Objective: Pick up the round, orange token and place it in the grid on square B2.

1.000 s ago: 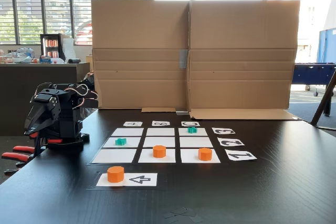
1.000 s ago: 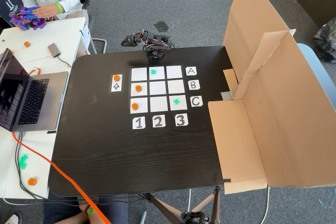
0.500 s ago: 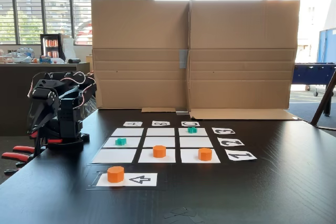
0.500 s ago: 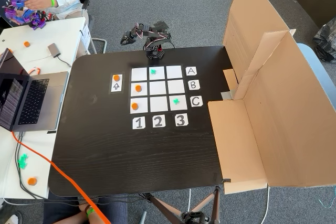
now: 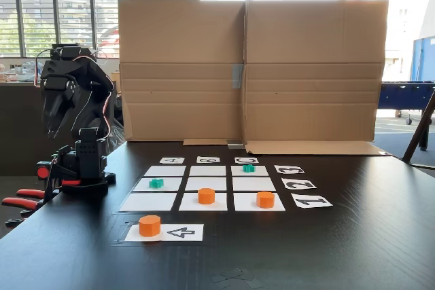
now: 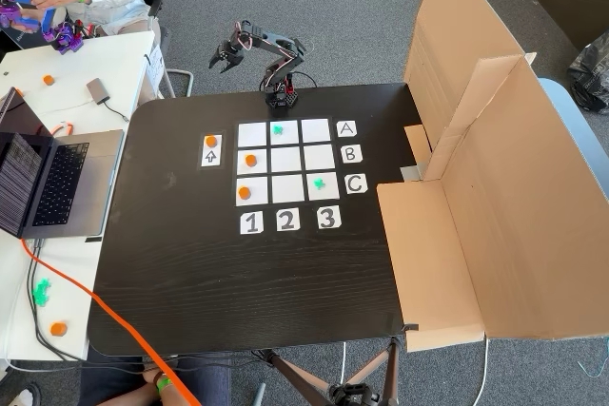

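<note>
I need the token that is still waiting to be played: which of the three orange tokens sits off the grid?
The orange token on the arrow card; the other two sit on grid squares.

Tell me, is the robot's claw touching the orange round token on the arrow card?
Apart. In a fixed view from above, the gripper hangs beyond the table edge, far from the round orange plastic token.

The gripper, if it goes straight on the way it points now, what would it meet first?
Probably nothing on the table: in a fixed view the gripper hangs past the table edge, pointing down-left toward the grey floor; depth is unclear.
</note>
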